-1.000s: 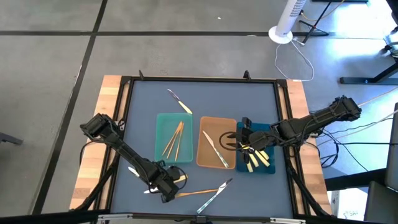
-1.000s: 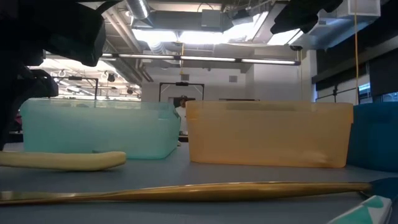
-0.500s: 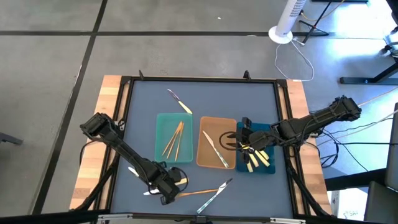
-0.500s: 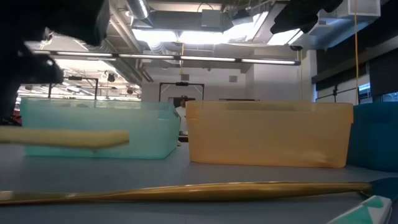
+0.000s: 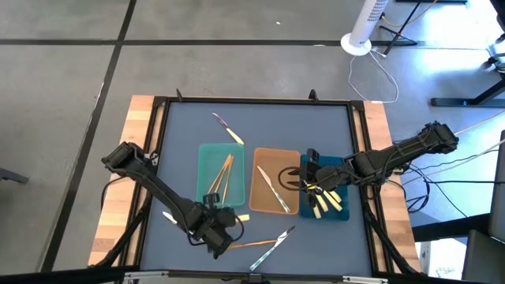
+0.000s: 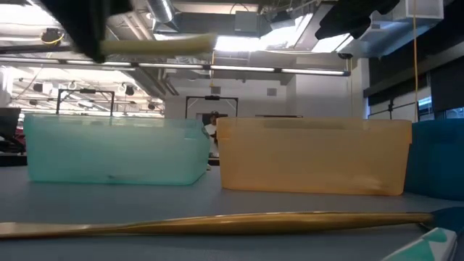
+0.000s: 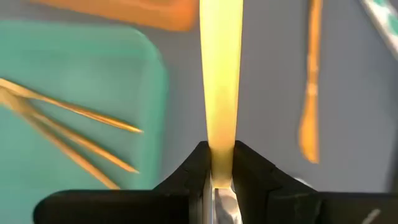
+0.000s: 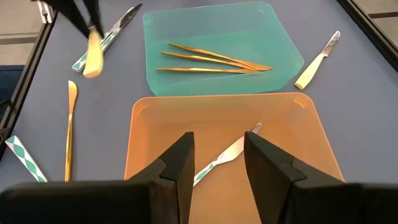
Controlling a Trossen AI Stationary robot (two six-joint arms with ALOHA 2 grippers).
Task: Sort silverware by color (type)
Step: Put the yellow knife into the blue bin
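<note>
Near the surface's front edge, the left claw pinches a yellow-handled knife by its handle; light, stiff, slippery, likely to swivel

Teal tray, tan tray and dark-blue tray sit side by side.

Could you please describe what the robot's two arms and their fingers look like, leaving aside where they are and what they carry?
Both arms are dark, nearly black, built from slim jointed segments with bulkier housings at the joints. The left gripper and right gripper are equally black and blocky. Each ends in two flat, wedge-shaped black fingers with matte surfaces. No markings or labels can be made out on either arm.
</note>
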